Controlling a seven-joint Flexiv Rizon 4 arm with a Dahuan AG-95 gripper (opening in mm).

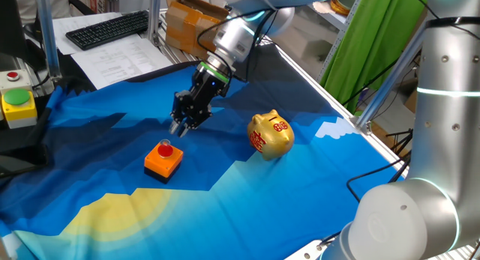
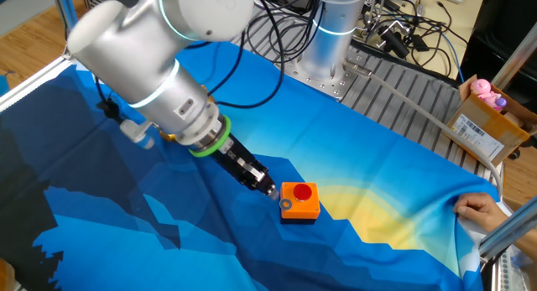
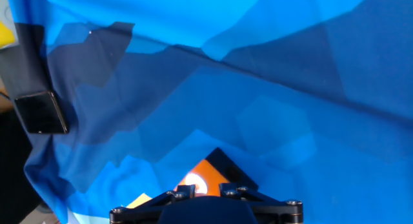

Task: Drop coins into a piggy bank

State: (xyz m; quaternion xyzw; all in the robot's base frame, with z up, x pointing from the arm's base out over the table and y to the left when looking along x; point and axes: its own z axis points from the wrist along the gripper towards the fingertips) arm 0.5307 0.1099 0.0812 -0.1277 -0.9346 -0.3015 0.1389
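Note:
The shiny gold piggy bank (image 1: 270,134) with red markings stands on the blue cloth, right of centre; it does not show in the other fixed view or the hand view. My gripper (image 1: 182,126) hangs just above and behind an orange block with a red top (image 1: 164,158), tilted toward it. In the other fixed view my gripper (image 2: 267,187) is close to the block's left side (image 2: 300,200), and a small grey ring (image 2: 287,206) lies at the block's near corner. In the hand view my fingertips (image 3: 203,192) stand a little apart with the block (image 3: 213,175) showing between them. I see no coin in them.
A keyboard (image 1: 109,28) and papers lie at the back left, beside a yellow box with a green button (image 1: 16,103). The rest of my grey arm (image 1: 442,103) stands at the right. A person's hand (image 2: 478,209) holds the cloth's edge. A cardboard box (image 2: 487,123) sits beyond.

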